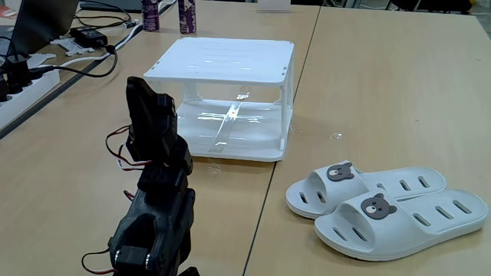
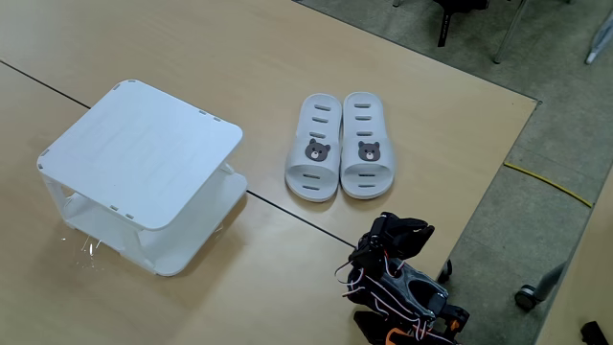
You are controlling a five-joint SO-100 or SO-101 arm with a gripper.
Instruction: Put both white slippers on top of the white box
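On the counter [image 1: 383,92] both white slippers [image 2: 342,144] lie side by side, touching, near the white box [image 1: 222,77]; my fingers are shut.

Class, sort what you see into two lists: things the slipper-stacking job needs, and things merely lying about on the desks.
Needed for the job:
- white slippers, side by side on the table
- white box, top bare
- the arm that does the lifting

Just lying about:
- two purple cans
- black cables
- power strip
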